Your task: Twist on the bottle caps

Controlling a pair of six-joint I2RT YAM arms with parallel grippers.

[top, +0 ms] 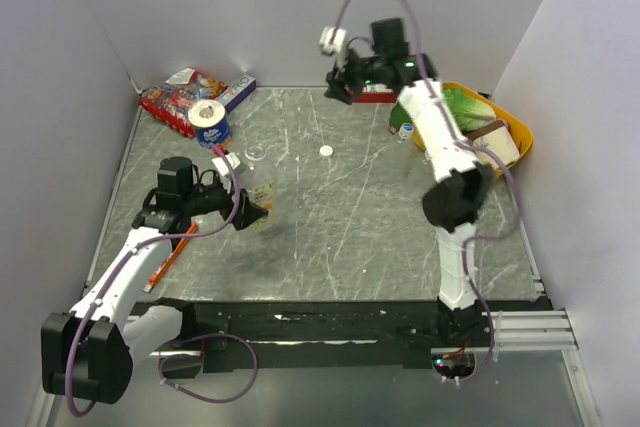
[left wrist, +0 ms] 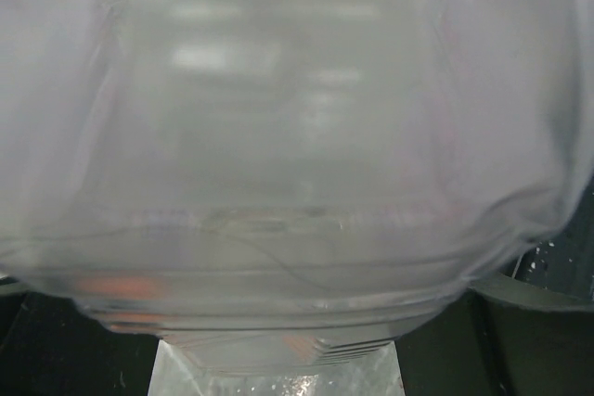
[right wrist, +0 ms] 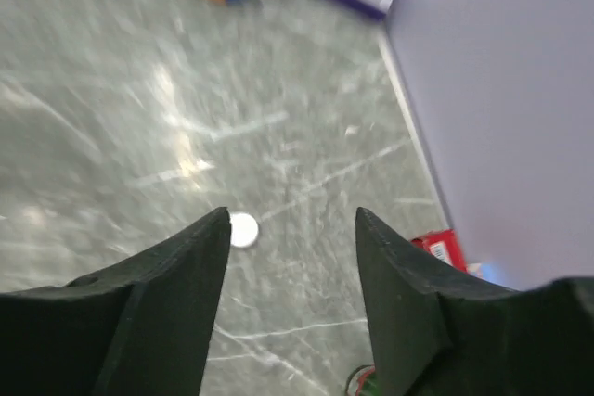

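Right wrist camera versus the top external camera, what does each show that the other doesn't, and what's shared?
Only the right wrist view: the right gripper seen standing open. Only the top external view: the left gripper shut on a clear plastic bottle with a yellow label, and a yellow basket. Both: the small round white plastic cap lying on the grey marbled table.

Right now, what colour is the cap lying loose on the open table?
The cap is plain white; the right wrist view shows it best.
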